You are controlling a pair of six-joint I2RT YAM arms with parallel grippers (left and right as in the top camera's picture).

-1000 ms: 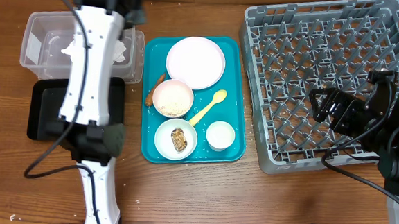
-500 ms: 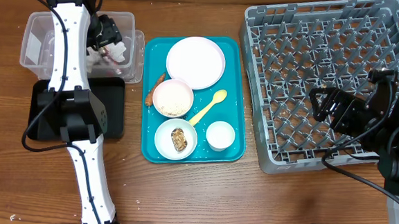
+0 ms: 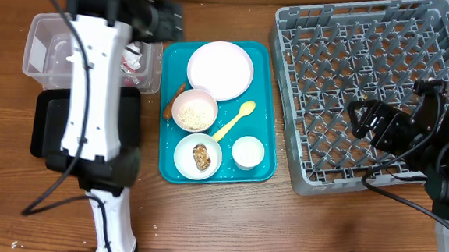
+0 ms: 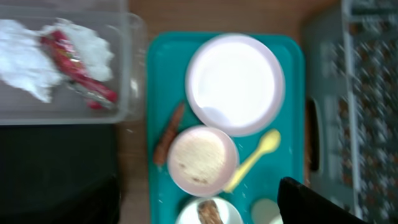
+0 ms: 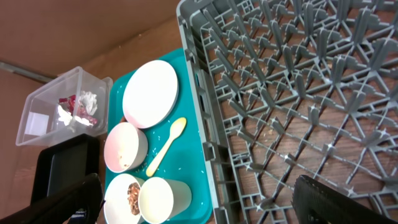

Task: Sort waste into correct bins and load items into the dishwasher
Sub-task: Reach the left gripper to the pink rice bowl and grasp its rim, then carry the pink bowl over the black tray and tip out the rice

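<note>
My left gripper [image 3: 162, 17] hangs open and empty above the gap between the clear tub [image 3: 42, 48] and the teal tray [image 3: 265, 128]. Crumpled napkins [image 4: 25, 56] and the red-and-white wrapper [image 4: 78, 68] lie in the tub. The tray holds the plate [image 3: 220, 69], a bowl of rice [image 3: 194, 110], a bowl with a brown cracker piece [image 3: 198, 156], the cup [image 3: 248, 152], the yellow spoon [image 3: 234, 120] and the brown stick [image 3: 174, 99]. Over the grey rack [image 3: 369, 64], near its front right, my right gripper [image 3: 361, 119] stands open with nothing in it.
The black tray [image 3: 49, 123] lies in front of the tub, partly under my left arm. The rack [image 5: 298, 74] carries no dishes, only a few crumbs. Bare wooden table runs along the front edge.
My left gripper has opened and swung right from over the tub toward the teal tray. The wrapper now lies in the tub. The right arm has not moved.
</note>
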